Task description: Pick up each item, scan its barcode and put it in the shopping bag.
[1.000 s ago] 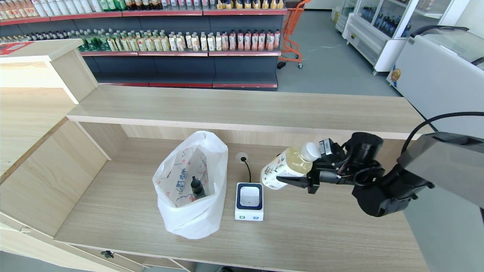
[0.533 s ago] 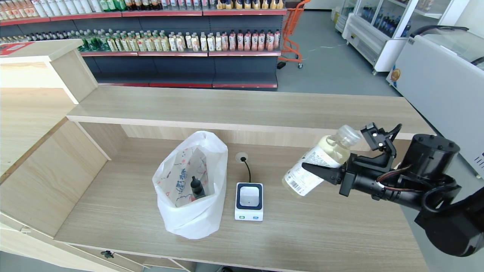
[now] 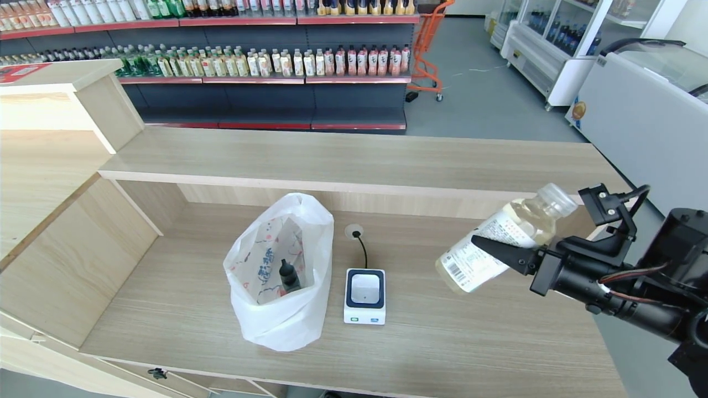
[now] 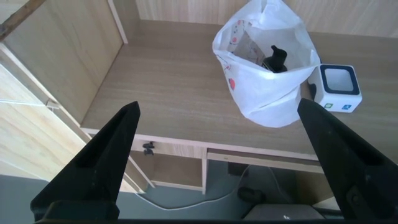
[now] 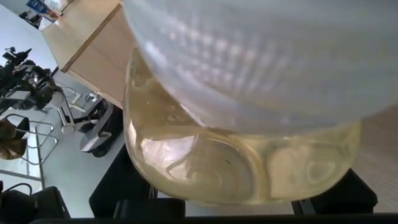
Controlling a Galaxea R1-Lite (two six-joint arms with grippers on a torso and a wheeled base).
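My right gripper [image 3: 491, 246] is shut on a clear bottle [image 3: 471, 264] of pale yellow drink. The bottle hangs tilted above the counter's right part, cap up and to the right, its white barcode label turned toward the front. In the right wrist view the bottle [image 5: 249, 143] sits right against the lens. The white barcode scanner [image 3: 364, 296] lies on the counter to the left of the bottle. Beside the scanner stands the open white shopping bag [image 3: 282, 320], holding a printed packet and a black-capped item [image 3: 286, 275]. My left gripper [image 4: 219, 107] hangs open in front of the counter, away from the bag [image 4: 267, 93].
The wooden counter [image 3: 442, 342] has a raised ledge [image 3: 354, 160] at the back and a side wall on the left. The scanner's black cable [image 3: 362, 249] runs to a hole at the back. Bare surface lies to the right of the scanner.
My right arm has carried the bottle to the right, away from the scanner, and turned it so the barcode label faces forward. The bag and scanner have stayed put.
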